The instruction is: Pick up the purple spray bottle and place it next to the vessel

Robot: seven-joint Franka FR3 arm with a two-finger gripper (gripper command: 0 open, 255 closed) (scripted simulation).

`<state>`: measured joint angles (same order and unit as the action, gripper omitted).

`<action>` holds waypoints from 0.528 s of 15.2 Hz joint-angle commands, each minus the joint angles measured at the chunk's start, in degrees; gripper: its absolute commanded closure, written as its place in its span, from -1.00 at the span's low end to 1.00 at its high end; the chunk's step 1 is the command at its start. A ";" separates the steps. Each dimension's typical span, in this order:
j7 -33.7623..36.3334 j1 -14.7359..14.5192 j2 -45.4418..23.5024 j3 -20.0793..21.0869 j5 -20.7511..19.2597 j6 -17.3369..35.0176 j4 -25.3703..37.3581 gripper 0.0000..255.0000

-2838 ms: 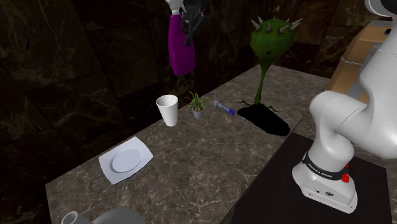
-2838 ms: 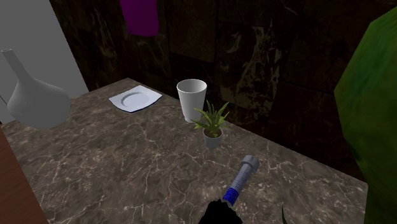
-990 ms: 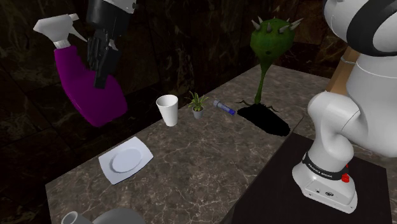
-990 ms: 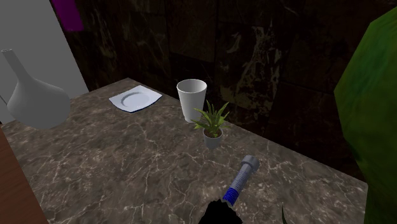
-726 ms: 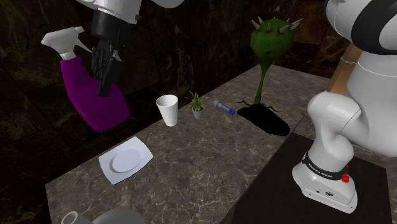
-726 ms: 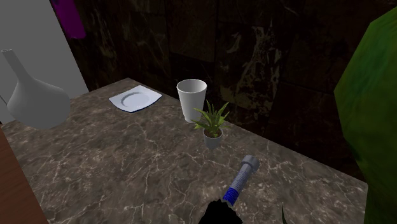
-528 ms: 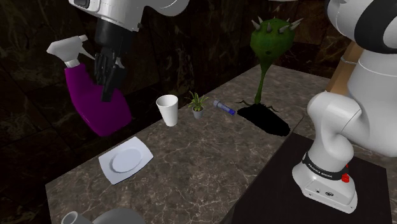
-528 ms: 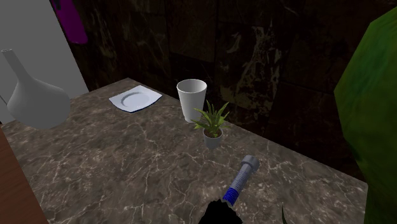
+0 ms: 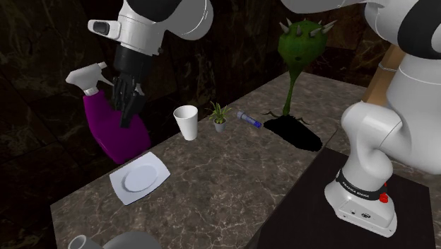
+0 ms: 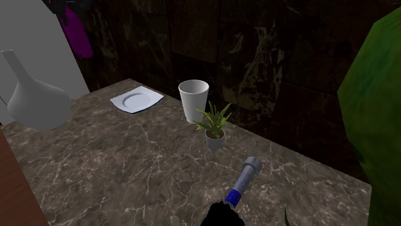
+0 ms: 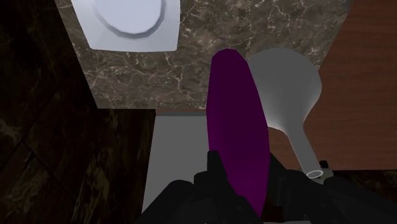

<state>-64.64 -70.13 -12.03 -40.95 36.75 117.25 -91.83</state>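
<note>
Two black fingers [image 9: 130, 107] pinch the purple bottle [image 9: 116, 136] by its body, and it hangs tilted in the air. In the last second it has come lower, but is still high, off to the side of the plate [image 9: 139, 177]. In the wrist view the vase [image 11: 286, 83] lies below, just beside the bottle. I judge the carry nearly done; what remains is lowering the bottle onto the bench [image 9: 233, 184] next to the vase.

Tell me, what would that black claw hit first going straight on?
Likely the marble countertop near its edge, between white plate and grey vase; the purple spray bottle in the gripper would touch first. Depth is unclear.
</note>
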 commanded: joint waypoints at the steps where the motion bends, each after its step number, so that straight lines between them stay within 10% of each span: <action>1: -0.85 -0.07 -0.05 0.13 0.46 1.34 -1.46 1.00; 8: -3.69 -0.22 -0.66 0.70 2.41 5.54 -5.83 1.00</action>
<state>-67.76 -70.40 -12.43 -40.36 38.67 122.09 -97.04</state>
